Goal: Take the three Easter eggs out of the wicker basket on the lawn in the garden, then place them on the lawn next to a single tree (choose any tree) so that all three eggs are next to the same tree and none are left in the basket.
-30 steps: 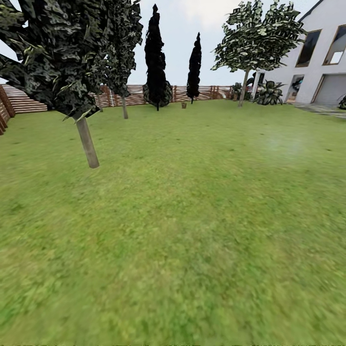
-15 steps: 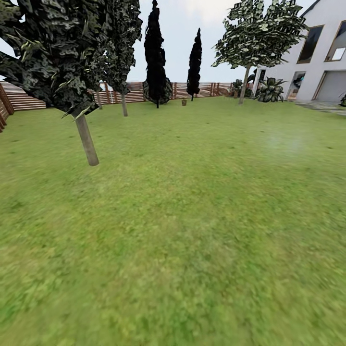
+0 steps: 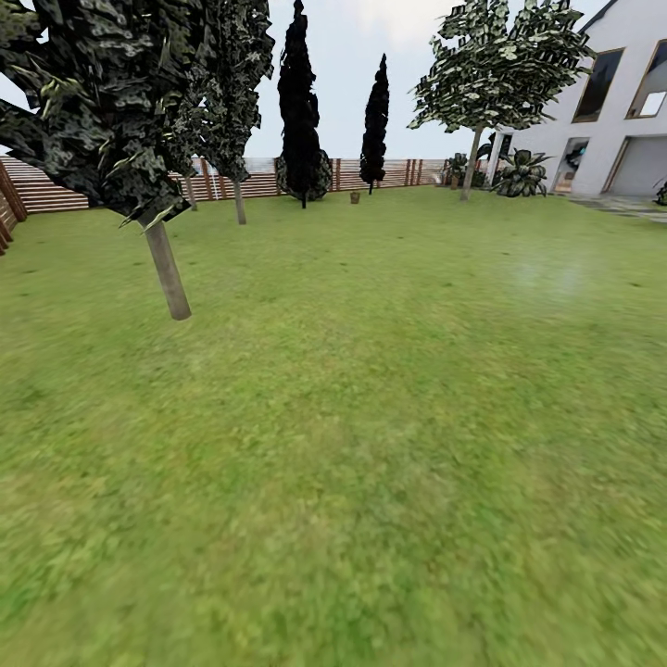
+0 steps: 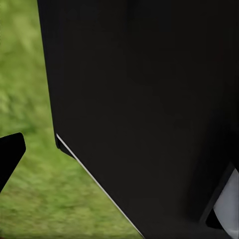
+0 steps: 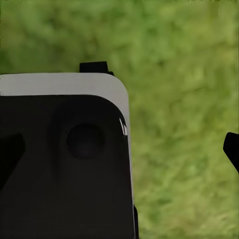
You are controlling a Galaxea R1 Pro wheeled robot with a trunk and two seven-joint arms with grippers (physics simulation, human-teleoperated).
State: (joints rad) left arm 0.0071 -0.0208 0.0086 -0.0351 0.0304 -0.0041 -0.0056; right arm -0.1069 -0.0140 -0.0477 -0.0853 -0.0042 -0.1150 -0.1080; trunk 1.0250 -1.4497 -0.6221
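The robot is standing on the lawn (image 3: 371, 417), facing across the garden, and the step in hand looks like the approach to the wicker basket (image 3: 354, 197). That basket is showing as a tiny brown shape at the far edge of the lawn, just in front of the slatted wooden fence (image 3: 398, 173), between two dark columnar trees; it is too small to tell whether any eggs are lying in it. The next move is probably calling for a long drive straight ahead over the mottled, flat grass.

A tree with a pale, smooth, leaning trunk (image 3: 168, 271) is rising near the lawn's left edge. A white house (image 3: 630, 120) is standing at the right.

Both wrist views are mostly showing dark robot bodywork over blurred grass, so I cannot tell how either gripper's fingers are standing.
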